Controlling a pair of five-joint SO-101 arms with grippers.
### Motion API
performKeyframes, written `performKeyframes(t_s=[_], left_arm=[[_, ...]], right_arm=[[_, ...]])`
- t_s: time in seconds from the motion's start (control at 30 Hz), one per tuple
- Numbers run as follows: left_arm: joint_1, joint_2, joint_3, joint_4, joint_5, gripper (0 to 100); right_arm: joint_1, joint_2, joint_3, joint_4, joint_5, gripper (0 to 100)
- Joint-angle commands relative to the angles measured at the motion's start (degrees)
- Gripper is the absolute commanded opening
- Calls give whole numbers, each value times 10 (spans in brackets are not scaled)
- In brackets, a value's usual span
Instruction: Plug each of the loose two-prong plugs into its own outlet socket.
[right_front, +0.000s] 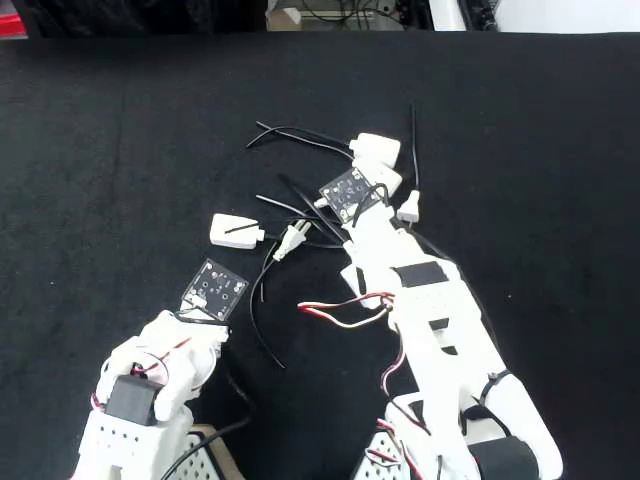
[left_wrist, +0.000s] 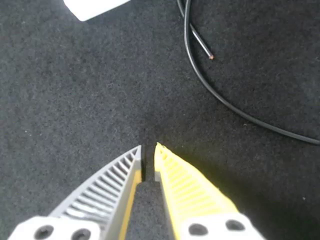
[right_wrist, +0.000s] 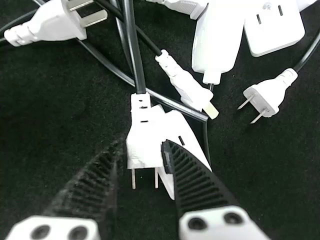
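A white plug (right_wrist: 142, 127) below the fingertips (right_wrist: 190, 180) of the right gripper (right_wrist: 142, 149), not held, with both prongs turned back toward the wrist and the black cord (right_wrist: 131, 45) leaving straight ahead, away from the fingertips. Just past the fingertips, a little to one side: a slim plug (right_wrist: 186, 86) lying over another black cord. Farther ahead on that same side: a long socket (right_wrist: 217, 35) and a square socket (right_wrist: 272, 25) side by side, the square one showing two slots, and near them a small plug (right_wrist: 265, 95) with bare prongs, not touching either socket. Farther ahead on the opposite side: a bigger plug (right_wrist: 50, 22) lying flat on the black cloth (right_wrist: 50, 125), prongs free. Holds the left gripper (left_wrist: 148, 147) closed on nothing, fingertips nearly meeting, above bare cloth. Far ahead of these fingertips, the corner of a third socket (left_wrist: 95, 7); off to the side of the yellow finger (left_wrist: 185, 185), a thin black wire (left_wrist: 235, 112) curving across the cloth, well apart from the gripper.
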Motion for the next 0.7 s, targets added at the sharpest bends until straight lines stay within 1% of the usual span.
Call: performKeyframes(t_s=[0.0, 0.37, 0.47, 0.67], left_arm=[[5, -1, 10, 3, 0, 58], [5, -1, 10, 3, 0, 58], [5, -1, 10, 3, 0, 58], [5, -1, 10, 3, 0, 58]], right_arm=[[4, -3, -18, -8, -4, 47], [3, -3, -18, -5, -4, 47], [1, -4, -23, 14, -4, 48], [1, -21, -19, 18, -4, 49]])
